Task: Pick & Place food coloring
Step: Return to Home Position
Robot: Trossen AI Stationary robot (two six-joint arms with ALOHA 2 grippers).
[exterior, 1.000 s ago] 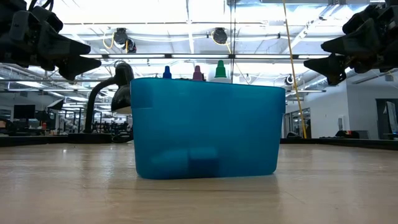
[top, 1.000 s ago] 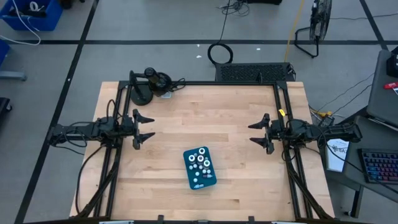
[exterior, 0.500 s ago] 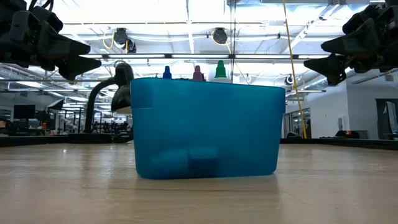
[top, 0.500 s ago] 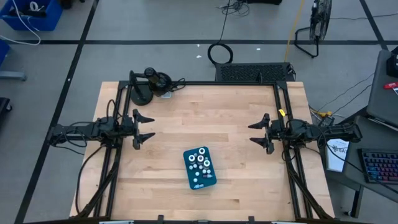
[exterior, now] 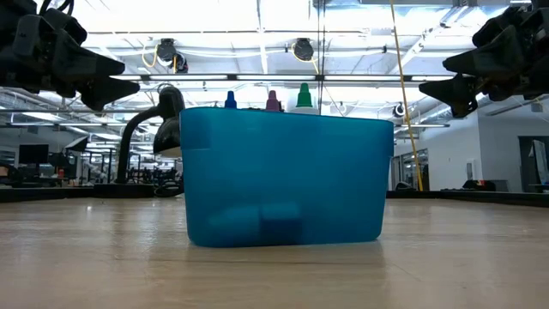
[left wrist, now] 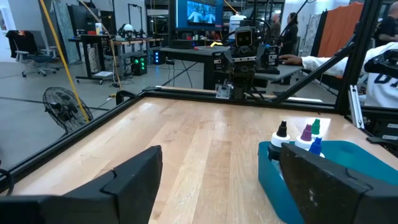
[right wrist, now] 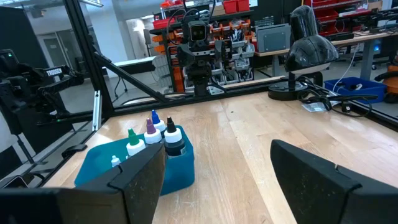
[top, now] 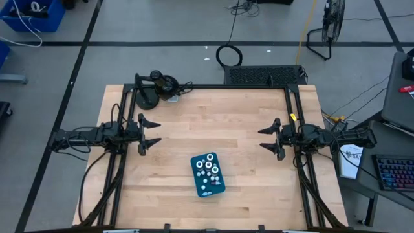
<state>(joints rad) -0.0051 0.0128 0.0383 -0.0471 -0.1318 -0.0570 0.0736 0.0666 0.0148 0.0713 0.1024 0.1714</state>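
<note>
Both claws, left [top: 159,132] and right [top: 261,138], hang spread and empty at opposite bench [top: 213,116] edges; we see the food coloring [top: 208,168] gathered inside the teal bin [top: 197,184], so placing looks finished.

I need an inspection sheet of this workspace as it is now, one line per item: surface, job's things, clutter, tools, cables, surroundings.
Surface: light wooden tabletop, no spills seen.
Job's things: small color-capped food coloring bottles stand together inside the blue plastic bin, near the table's front middle; none seen outside it.
Clutter: black desk lamp at the far left corner.
Tools: left tool and right tool are open, empty and raised at their own sides, apart from the bin.
Cables: black coiled cable on the floor behind the table.
Surroundings: standing fan and keyboard, both off the table.
</note>
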